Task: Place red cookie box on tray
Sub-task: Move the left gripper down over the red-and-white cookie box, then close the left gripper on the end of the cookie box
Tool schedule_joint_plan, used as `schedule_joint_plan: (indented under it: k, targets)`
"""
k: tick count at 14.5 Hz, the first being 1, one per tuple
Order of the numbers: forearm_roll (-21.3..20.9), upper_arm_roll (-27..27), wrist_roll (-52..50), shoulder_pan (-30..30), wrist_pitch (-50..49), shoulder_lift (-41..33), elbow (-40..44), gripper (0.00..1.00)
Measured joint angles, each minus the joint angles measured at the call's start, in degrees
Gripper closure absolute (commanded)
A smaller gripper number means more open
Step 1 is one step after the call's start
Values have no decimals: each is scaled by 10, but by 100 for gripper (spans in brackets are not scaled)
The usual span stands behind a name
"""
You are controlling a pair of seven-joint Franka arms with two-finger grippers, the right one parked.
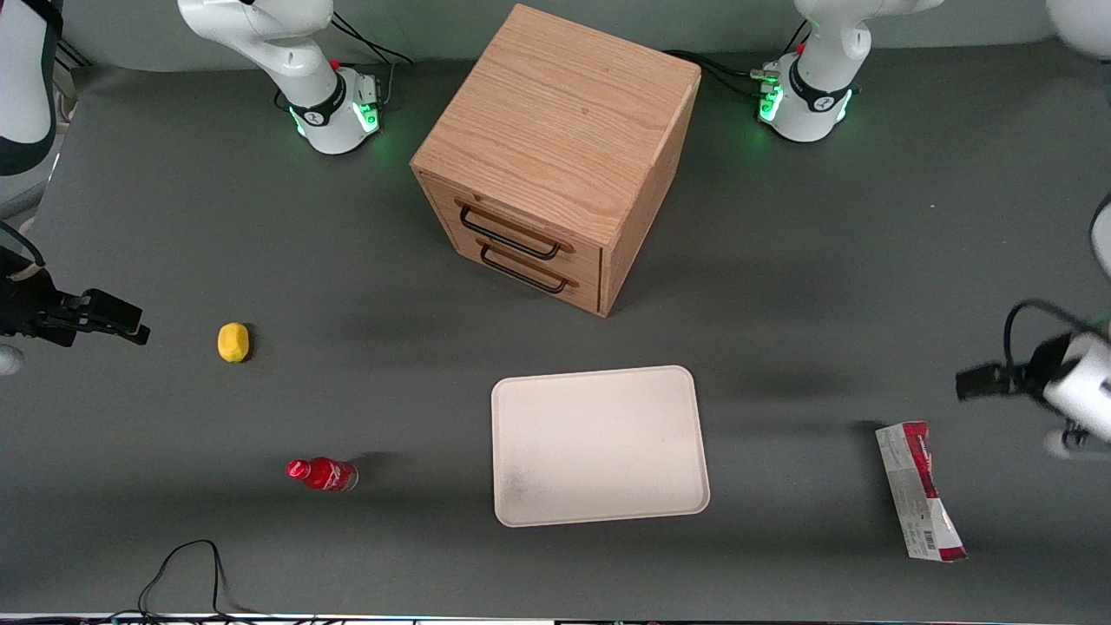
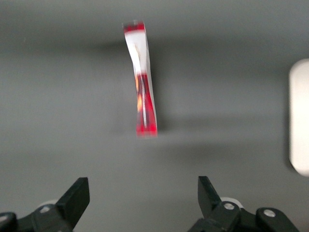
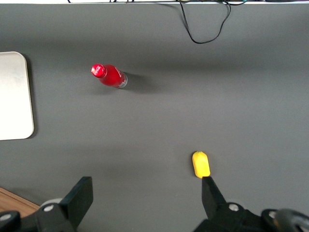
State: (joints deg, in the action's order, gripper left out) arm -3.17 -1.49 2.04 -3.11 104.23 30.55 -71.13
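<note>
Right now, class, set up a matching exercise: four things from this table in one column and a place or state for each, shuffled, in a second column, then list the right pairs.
Things:
1. red cookie box
2. tray
3. lemon
4. gripper

Places or states:
A. open, above the table, box ahead
B. bare, in front of the drawer cabinet
C. flat on the table, working arm's end
D. parked arm's end, yellow

Pairs: 1-C, 2-B, 3-D, 4-A

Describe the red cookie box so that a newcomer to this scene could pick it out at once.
Start at the cream tray in front of the wooden drawer cabinet, then look toward the working arm's end of the table. There, below the open gripper, lies the red cookie box: long, flat, barcoded, unlike the small red bottle.
</note>
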Motion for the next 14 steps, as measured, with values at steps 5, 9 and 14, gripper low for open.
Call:
schedule_joint_plan:
  k: [5,9,14]
  targets:
    - [0,9,0,0,159,135,27,0]
    - [1,12,0,0,239,208,25,7]
    - [1,17,0,0,248,236,22,100]
